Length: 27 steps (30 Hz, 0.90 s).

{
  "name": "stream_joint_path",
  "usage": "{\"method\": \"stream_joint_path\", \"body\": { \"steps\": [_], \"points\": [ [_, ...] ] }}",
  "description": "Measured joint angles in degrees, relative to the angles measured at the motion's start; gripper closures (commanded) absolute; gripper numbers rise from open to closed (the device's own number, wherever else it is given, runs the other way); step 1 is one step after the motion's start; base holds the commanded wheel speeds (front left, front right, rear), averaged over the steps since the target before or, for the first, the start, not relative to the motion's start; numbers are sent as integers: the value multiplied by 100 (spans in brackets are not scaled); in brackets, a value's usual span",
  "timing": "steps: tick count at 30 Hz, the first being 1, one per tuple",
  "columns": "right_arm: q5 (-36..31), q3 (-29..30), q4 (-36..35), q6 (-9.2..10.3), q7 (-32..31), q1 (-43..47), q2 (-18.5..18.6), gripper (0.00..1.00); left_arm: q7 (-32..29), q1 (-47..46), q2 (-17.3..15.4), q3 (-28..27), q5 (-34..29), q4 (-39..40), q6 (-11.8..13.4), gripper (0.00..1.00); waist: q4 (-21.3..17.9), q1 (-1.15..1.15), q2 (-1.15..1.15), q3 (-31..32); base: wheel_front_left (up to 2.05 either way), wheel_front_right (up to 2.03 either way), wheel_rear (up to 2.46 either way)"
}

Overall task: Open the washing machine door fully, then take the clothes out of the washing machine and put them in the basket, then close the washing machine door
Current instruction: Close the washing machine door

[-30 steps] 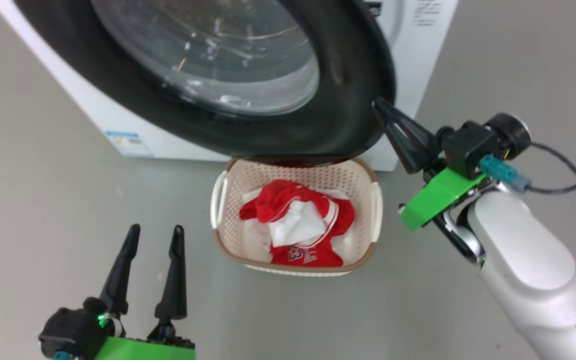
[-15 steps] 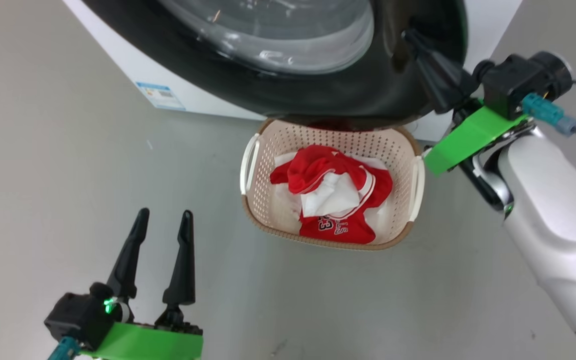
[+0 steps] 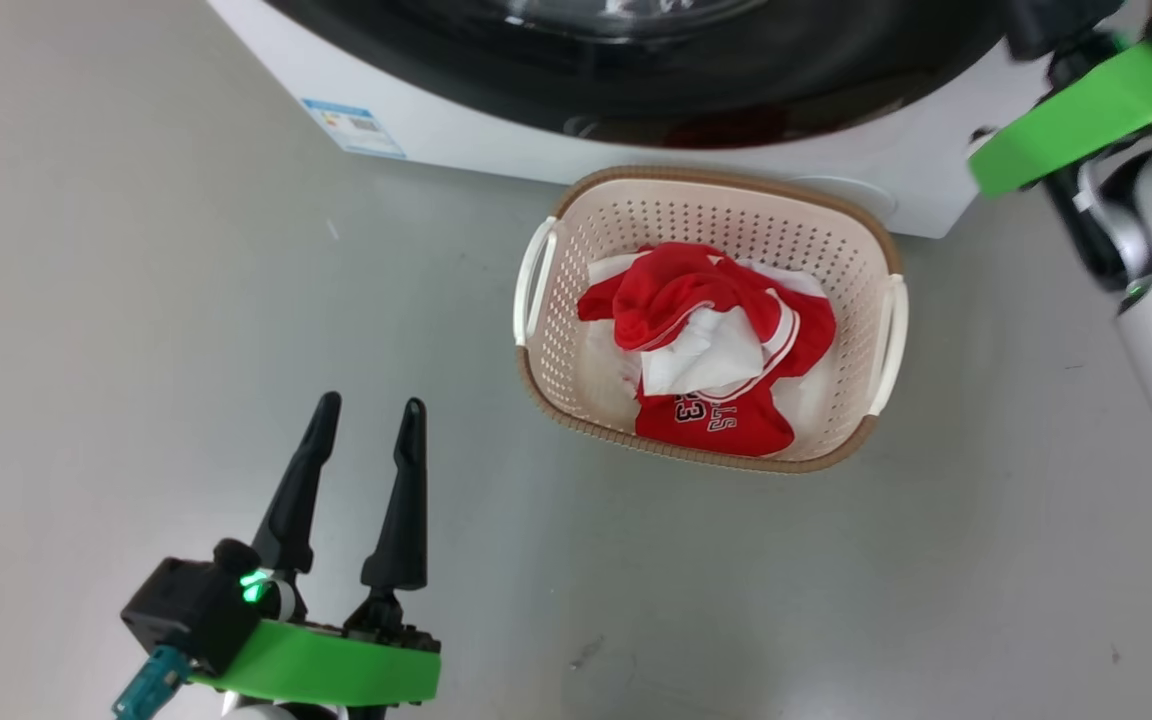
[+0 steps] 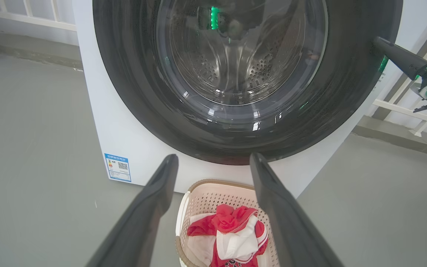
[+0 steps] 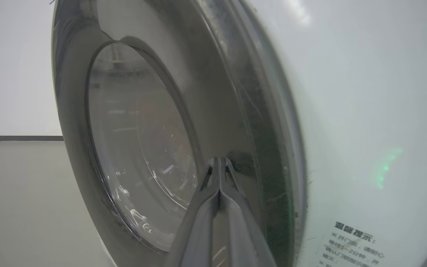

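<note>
- The left pincer (image 3: 372,402) is held level, well above the grey floor (image 3: 136,300), its two dark fingers spread apart with nothing between them.
- It points towards the washing machine (image 4: 124,129) and is well apart from everything else, off to the left of the basket (image 3: 716,173).
- The right pincer (image 5: 219,160) is clenched, its fingertips pressed together and gripping nothing.
- Those closed tips sit against the glossy black rim of the door (image 4: 347,92), at the rim's right edge as seen from the left wrist.
- The door lies close against the white front of the machine; I cannot tell whether it has latched.
- Through its clear glass bowl the steel drum (image 4: 235,63) with its holes can be made out.
- The basket stands on the floor at the foot of the machine, just below the door, with its white handles (image 3: 533,280) on the left and right sides.
- The clothes (image 3: 696,290) lie heaped inside the basket: red fabric on top, a white piece in the middle, and white-edged black lettering on the red part nearest me.
- A small blue sticker (image 3: 354,125) sits at the lower left corner of the machine's front.
</note>
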<state>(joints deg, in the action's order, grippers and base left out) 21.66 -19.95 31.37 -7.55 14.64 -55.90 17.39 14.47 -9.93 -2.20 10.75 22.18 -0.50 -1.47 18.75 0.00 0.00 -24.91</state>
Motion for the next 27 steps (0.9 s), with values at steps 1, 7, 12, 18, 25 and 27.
{"method": "stream_joint_path", "body": {
  "steps": [1,7,12,18,25,27],
  "points": [
    [-1,54,11,-1,0,-59,31,100,0,-2,1,22,10,-9,1,0,23,0,0,-28,0,0,0],
    [-140,348,-22,-87,27,-192,8,100,0,-99,5,97,12,-29,49,0,154,0,0,-179,0,0,0],
    [-257,577,-48,-109,31,-174,-145,100,0,-119,8,118,9,-69,52,0,198,0,0,-194,0,0,0],
    [-204,637,-76,-97,25,-74,-175,100,0,-121,9,107,-130,-169,51,0,110,0,0,-58,0,0,0],
    [-5,524,-96,0,24,491,-175,0,0,-122,9,87,-215,-193,15,0,-107,0,0,167,0,0,0],
    [-8,420,-137,0,24,743,-190,0,0,-122,10,60,-277,-193,-10,0,-198,0,0,236,0,0,0]
  ]
}}
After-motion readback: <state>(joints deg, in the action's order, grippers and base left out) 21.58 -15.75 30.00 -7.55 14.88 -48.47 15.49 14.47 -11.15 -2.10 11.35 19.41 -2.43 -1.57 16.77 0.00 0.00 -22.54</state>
